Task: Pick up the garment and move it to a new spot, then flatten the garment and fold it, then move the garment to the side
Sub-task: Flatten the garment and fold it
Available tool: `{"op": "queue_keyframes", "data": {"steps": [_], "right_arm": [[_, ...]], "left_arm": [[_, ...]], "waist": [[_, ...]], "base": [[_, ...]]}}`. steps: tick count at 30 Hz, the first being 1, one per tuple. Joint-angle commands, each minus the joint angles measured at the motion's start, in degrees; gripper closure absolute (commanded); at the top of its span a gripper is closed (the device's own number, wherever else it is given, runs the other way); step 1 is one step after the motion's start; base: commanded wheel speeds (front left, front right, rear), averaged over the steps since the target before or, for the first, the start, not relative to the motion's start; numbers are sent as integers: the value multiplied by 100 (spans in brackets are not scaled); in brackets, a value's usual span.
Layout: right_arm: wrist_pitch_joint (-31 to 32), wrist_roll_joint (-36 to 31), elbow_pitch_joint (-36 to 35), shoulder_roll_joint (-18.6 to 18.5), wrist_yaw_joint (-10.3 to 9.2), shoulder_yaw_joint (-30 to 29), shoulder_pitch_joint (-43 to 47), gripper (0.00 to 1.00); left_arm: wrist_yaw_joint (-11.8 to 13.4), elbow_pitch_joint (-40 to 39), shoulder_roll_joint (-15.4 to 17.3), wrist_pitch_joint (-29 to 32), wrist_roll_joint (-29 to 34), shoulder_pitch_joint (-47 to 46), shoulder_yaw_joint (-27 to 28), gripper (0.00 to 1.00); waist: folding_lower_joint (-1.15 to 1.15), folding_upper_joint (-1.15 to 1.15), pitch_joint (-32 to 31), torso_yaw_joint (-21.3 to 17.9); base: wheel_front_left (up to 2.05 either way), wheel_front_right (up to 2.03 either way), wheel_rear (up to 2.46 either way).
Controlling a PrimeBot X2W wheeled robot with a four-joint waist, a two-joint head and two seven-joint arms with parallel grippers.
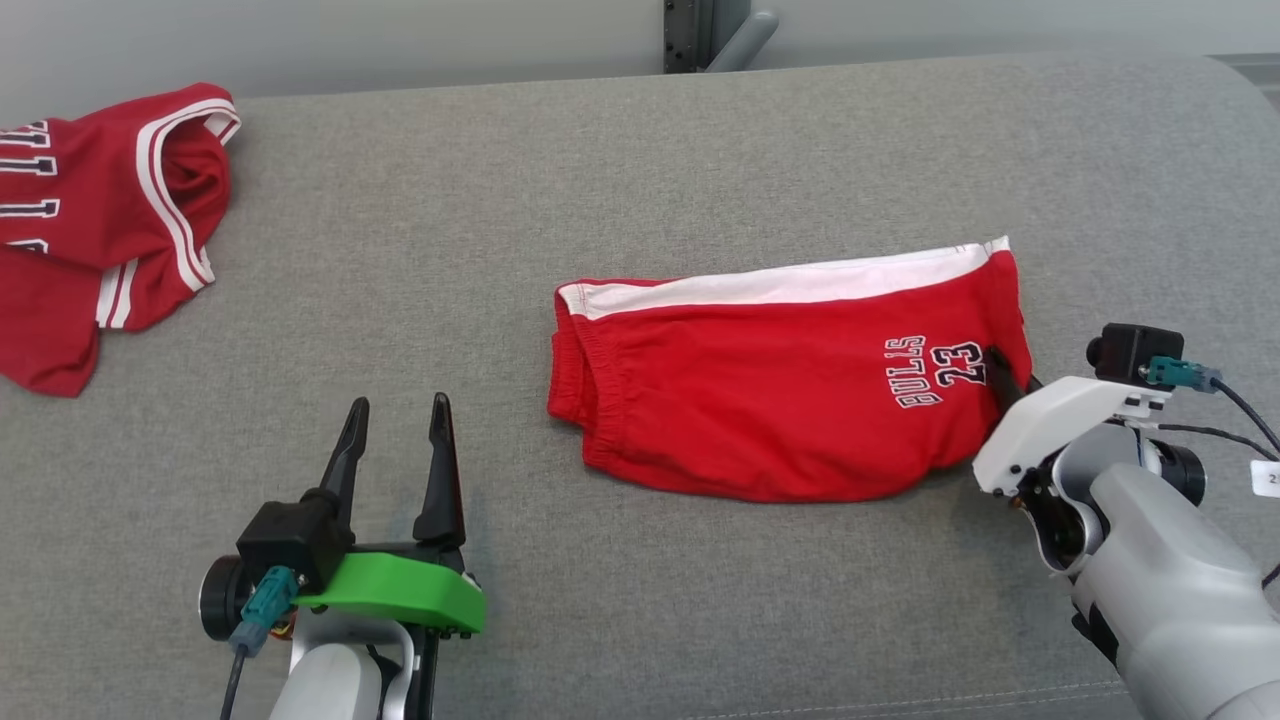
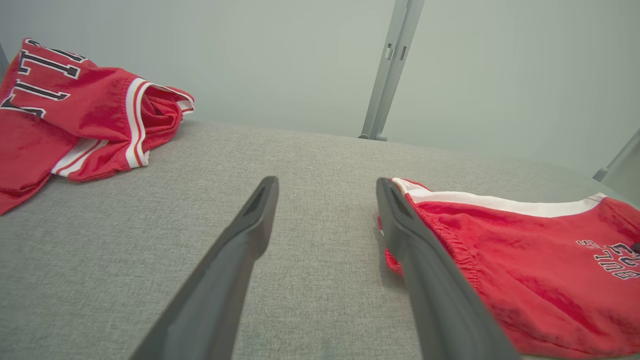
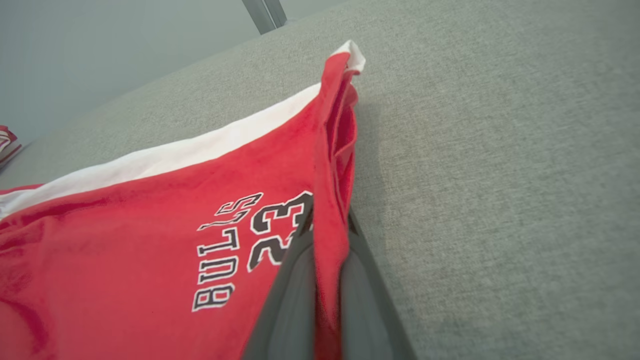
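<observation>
In the upper left of the head view, a crumpled red mesh jersey with white stripes and dark lettering [image 1: 100,220] lies on the grey woven fabric surface [image 1: 640,170], partly cut off by the frame's left edge. At the lower left, the left gripper [image 1: 398,405], carried on a green plastic mount, points up the frame with its two long dark fingers spread wide and nothing between them, over bare grey fabric. In the left wrist view one of its fingers [image 2: 395,215] stands just beside the gathered waistband end of the shorts, and whether they touch cannot be told. At the top centre a grey metal post [image 1: 700,35] rises behind the surface. Right of centre lie the red cotton shorts with a white side band and a "BULLS 23" print [image 1: 780,400], folded flat, waistband to the left and the white band along the upper edge. At the lower right, the right gripper [image 1: 1000,365] is clamped on the shorts' right-hand edge, next to the print. The right wrist view shows a ridge of red cloth pinched between its two dark fingers
</observation>
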Motion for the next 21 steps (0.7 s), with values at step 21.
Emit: {"op": "queue_keyframes", "data": {"steps": [21], "right_arm": [[-222, 427, -276, -396, -7, 227, 292, 100]], "left_arm": [[-85, 47, -23, -14, 51, 263, -167, 0]], "waist": [[0, 0, -366, -162]], "base": [[0, 0, 0]]}}
